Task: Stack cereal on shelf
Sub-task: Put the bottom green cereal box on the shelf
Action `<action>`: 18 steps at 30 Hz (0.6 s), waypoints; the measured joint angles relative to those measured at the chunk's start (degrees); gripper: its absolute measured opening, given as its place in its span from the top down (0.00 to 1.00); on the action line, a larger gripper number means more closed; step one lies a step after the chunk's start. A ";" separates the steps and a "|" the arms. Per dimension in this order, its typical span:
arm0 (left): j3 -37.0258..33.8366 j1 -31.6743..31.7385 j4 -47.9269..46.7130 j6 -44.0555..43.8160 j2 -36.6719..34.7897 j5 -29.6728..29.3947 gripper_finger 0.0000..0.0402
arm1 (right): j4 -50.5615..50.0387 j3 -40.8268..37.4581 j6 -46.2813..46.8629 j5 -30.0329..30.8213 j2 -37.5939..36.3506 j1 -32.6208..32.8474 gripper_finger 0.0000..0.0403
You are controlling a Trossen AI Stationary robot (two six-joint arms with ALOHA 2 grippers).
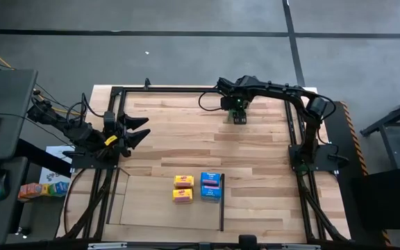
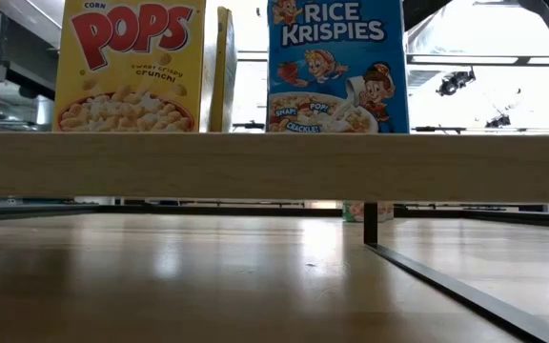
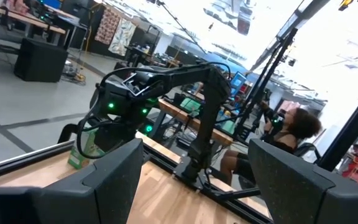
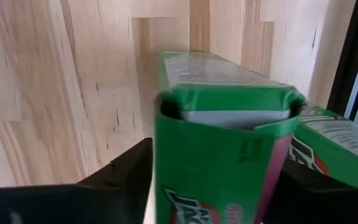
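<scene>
Fingers of the right gripper (image 4: 219,186) are sitting on either side of a green cereal box (image 4: 222,155), one dark finger (image 4: 114,180) showing against the box's left face and the other at its right edge in the right wrist view, so the gripper is closing on the box. The box's top flap is standing slightly open. A second green box (image 4: 337,146) is lying just beside it, toward the right of that picture, near a black frame rail.

Seen from above, the right gripper (image 1: 237,111) is reaching to the upper middle of the wooden table (image 1: 255,146), with the green box (image 1: 239,117) under it, well apart from the other boxes.

Lower in the overhead picture, two yellow boxes (image 1: 182,188) are standing one behind the other, touching, and two blue boxes are standing just to their right. All are inside the pale flat shelf frame (image 1: 144,208), whose thin black bar (image 1: 222,201) is running along its right side. From table height, a yellow box (image 2: 130,67) and a blue box (image 2: 337,67) are rising behind a pale wooden strip.

The left gripper (image 1: 139,130) is hanging over the left part of the table with its fingers spread apart, holding nothing; its two dark fingers (image 3: 114,177) are framing the far-off right arm (image 3: 166,81) and a seated person (image 3: 284,134) beyond the table.
</scene>
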 joint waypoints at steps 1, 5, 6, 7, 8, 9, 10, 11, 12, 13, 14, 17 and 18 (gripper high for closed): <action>0.00 0.02 0.00 0.10 0.00 0.00 0.30 | -0.01 0.00 0.47 -0.08 0.00 0.00 0.50; 0.00 0.00 -0.04 0.94 0.00 0.00 0.30 | -0.16 0.00 1.85 -1.04 -0.15 0.05 0.57; 0.00 0.00 -0.04 0.97 0.00 0.00 0.30 | -0.14 0.00 2.31 -1.08 -0.32 0.16 0.58; -0.02 0.00 -0.04 1.23 0.00 0.00 0.30 | -0.19 0.00 2.41 -1.10 -0.60 0.24 0.60; 0.00 0.02 -0.04 2.00 0.00 -0.02 0.30 | -0.25 0.00 2.43 -1.19 -0.98 0.32 0.62; 0.00 0.00 -0.04 2.93 0.00 -0.06 0.30 | -0.26 0.00 2.43 -1.25 -1.38 0.45 0.63; 0.00 0.00 -0.03 3.95 0.00 -0.53 0.30 | -0.27 0.00 2.45 -1.47 -1.91 0.63 0.65; 0.00 0.01 0.03 4.95 0.00 -1.61 0.30 | -0.35 0.00 2.54 -1.79 -2.44 0.67 0.66; 0.00 -0.02 0.23 5.84 0.00 -3.29 0.30 | -0.40 0.00 2.72 -2.20 -3.21 0.79 0.67; 0.00 -0.01 0.59 6.68 -0.02 -5.41 0.30 | -0.39 0.00 3.48 -2.45 -4.13 0.96 0.69; 0.00 0.00 0.94 7.52 -0.14 -7.93 0.30 | -0.38 0.04 4.08 -2.63 -5.17 1.07 0.70; 0.00 0.02 3.84 10.44 -0.47 -17.22 0.30 | -0.64 0.04 7.75 -4.80 -8.83 1.88 0.72; 0.00 0.07 5.34 11.58 -0.55 -21.07 0.30 | -0.59 0.04 9.79 -6.09 -10.17 2.36 0.73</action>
